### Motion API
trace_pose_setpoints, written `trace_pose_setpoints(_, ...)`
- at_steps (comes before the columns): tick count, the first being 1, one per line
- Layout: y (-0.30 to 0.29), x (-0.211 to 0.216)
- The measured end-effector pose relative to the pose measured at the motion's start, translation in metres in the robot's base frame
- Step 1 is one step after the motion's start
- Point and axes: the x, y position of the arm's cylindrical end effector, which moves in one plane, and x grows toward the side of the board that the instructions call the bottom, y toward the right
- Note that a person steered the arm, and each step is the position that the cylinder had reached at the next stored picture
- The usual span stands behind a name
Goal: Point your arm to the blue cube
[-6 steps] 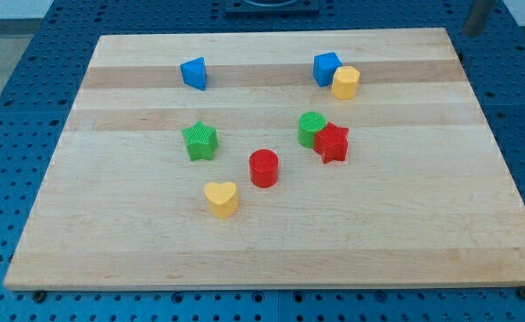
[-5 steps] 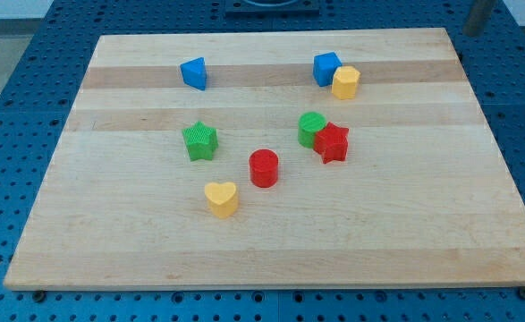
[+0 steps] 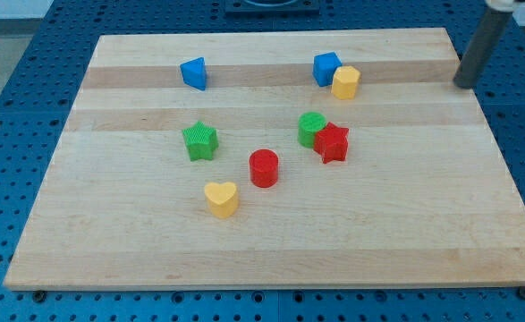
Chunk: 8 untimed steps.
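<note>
The blue cube (image 3: 326, 67) sits near the top of the wooden board (image 3: 271, 250), right of centre, touching a yellow hexagonal block (image 3: 345, 82) at its lower right. My tip (image 3: 463, 86) is at the board's right edge near the top, well to the right of the blue cube and apart from every block. The dark rod rises from the tip toward the view's top right.
A blue triangular block (image 3: 193, 72) lies at the top left. A green star (image 3: 199, 140), a red cylinder (image 3: 264, 167) and a yellow heart (image 3: 221, 199) lie mid-board. A green round block (image 3: 311, 128) touches a red star (image 3: 332, 142).
The rod has come down and leftward from the top right corner, so its tip now stands at the board's right edge. No block has moved.
</note>
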Motion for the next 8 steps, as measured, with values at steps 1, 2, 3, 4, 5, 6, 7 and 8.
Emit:
trace_pose_setpoints(1, -0.057, 0.024)
trace_pose_setpoints(2, -0.113, 0.029)
trace_pose_setpoints(3, -0.168, 0.029)
trace_pose_setpoints(4, -0.216, 0.024)
trace_pose_setpoints(5, -0.234, -0.001)
trace_pose_setpoints(6, -0.235, -0.028)
trace_pose_setpoints(7, -0.231, -0.037)
trace_pose_setpoints(8, -0.213, -0.023)
